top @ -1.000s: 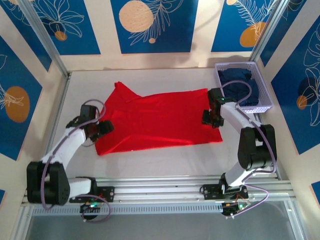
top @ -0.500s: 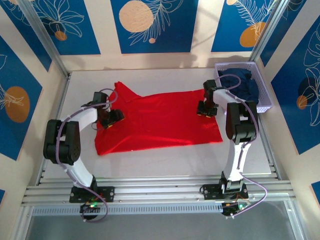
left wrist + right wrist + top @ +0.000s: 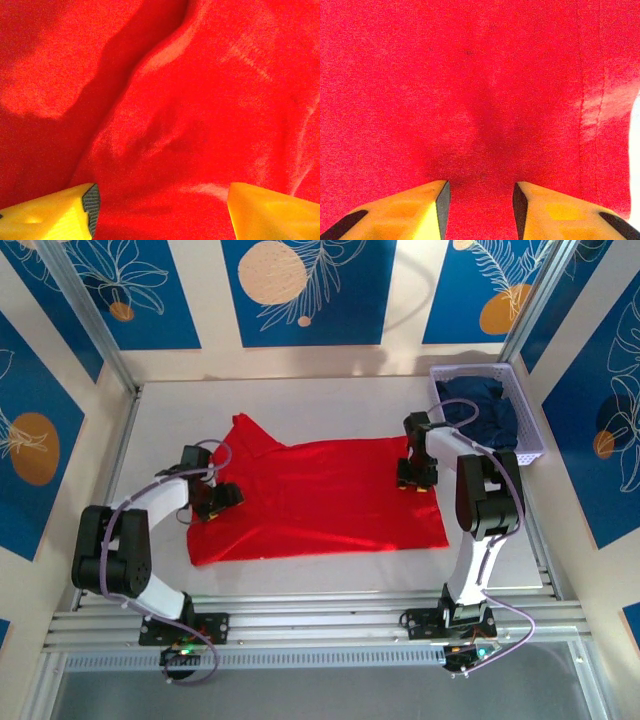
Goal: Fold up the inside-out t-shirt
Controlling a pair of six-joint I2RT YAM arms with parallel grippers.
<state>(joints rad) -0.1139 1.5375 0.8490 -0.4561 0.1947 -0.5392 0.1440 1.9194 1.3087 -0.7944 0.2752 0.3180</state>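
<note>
The t-shirt [image 3: 320,495] lies spread flat across the middle of the table [image 3: 330,565], with one sleeve reaching toward the far-left corner. The step looks like pressing on the shirt and sliding it toward the front. Both grippers should move together so the cloth stays square. The left gripper [image 3: 160,200] is over rumpled cloth at the shirt's left end, jaws spread wide, pinching nothing. The right gripper [image 3: 481,192] is at the right end beside a seam, jaws partly parted, bare cloth between them. A basket [image 3: 532,430] holding a navy garment [image 3: 482,408] stands at the far-right corner
</note>
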